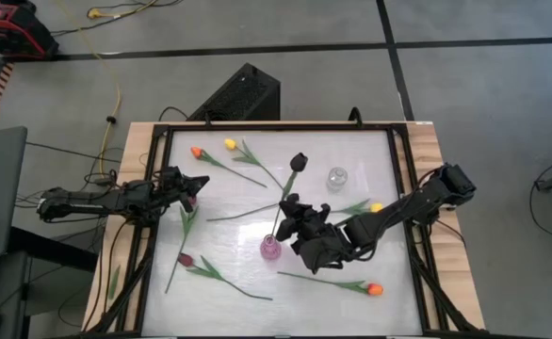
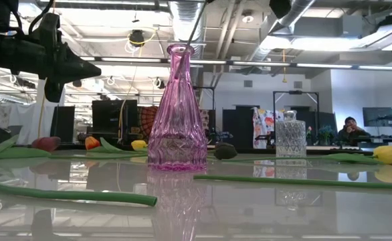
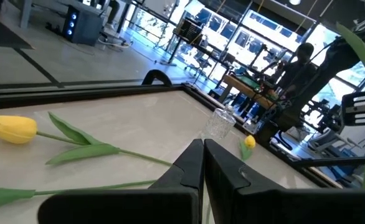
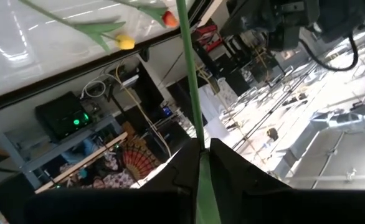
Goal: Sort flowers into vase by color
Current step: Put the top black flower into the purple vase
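Observation:
A pink glass vase (image 1: 270, 248) (image 2: 177, 114) stands near the middle of the table. My right gripper (image 1: 291, 209) is shut on the green stem of a dark tulip (image 1: 299, 162) above the vase. The stem's lower end (image 2: 194, 30) reaches down to the vase's mouth. My left gripper (image 1: 189, 186) (image 3: 202, 168) is shut and empty, raised above the table's left side, over a tulip with a dark pink head (image 1: 192, 201). A clear glass vase (image 1: 337, 177) stands farther back. My right gripper pinches the dark tulip's stem (image 4: 198, 149) between its two fingers, about midway between head and lower end. The fingers come from the table's right, roughly level, and lie across the stem. The tulip stands at a slant, head up, its lower end at the pink vase's mouth.
Loose tulips lie on the table: an orange one (image 1: 196, 151) and a yellow one (image 1: 229, 144) at the far left, a yellow one (image 1: 377, 207) at the right, an orange one (image 1: 375, 290) at the near right, a maroon one (image 1: 185, 259) at the near left.

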You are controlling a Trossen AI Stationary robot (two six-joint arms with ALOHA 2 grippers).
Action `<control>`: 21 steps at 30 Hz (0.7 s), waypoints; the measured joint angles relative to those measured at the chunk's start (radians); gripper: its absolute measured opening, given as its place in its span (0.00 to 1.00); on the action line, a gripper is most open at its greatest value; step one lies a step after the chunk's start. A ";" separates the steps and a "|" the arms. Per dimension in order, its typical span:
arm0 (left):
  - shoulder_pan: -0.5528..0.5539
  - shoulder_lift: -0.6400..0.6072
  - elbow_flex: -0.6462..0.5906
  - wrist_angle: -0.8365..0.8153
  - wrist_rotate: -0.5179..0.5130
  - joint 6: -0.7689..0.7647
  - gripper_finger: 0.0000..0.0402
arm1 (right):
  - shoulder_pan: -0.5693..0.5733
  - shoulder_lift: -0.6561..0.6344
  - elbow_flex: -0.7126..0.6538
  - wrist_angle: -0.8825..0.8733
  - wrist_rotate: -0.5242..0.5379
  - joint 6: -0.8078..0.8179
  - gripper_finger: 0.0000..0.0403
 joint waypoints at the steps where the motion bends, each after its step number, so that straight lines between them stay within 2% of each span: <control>1: 0.000 0.000 0.000 0.000 0.000 0.000 0.00 | 0.000 0.000 0.000 -0.011 -0.007 0.000 0.16; 7: 0.000 0.000 0.000 -0.002 0.000 0.000 0.00 | -0.003 0.000 0.000 -0.055 -0.055 0.030 0.16; 11: 0.000 0.000 0.000 -0.011 0.000 -0.001 0.00 | -0.001 -0.001 0.000 -0.029 -0.172 0.161 0.16; 14: 0.000 0.000 0.000 -0.014 0.000 -0.002 0.00 | 0.002 -0.001 0.000 -0.028 -0.204 0.220 0.17; 21: 0.000 0.000 0.000 -0.015 0.000 -0.003 0.00 | 0.006 -0.001 0.000 -0.027 -0.205 0.383 0.31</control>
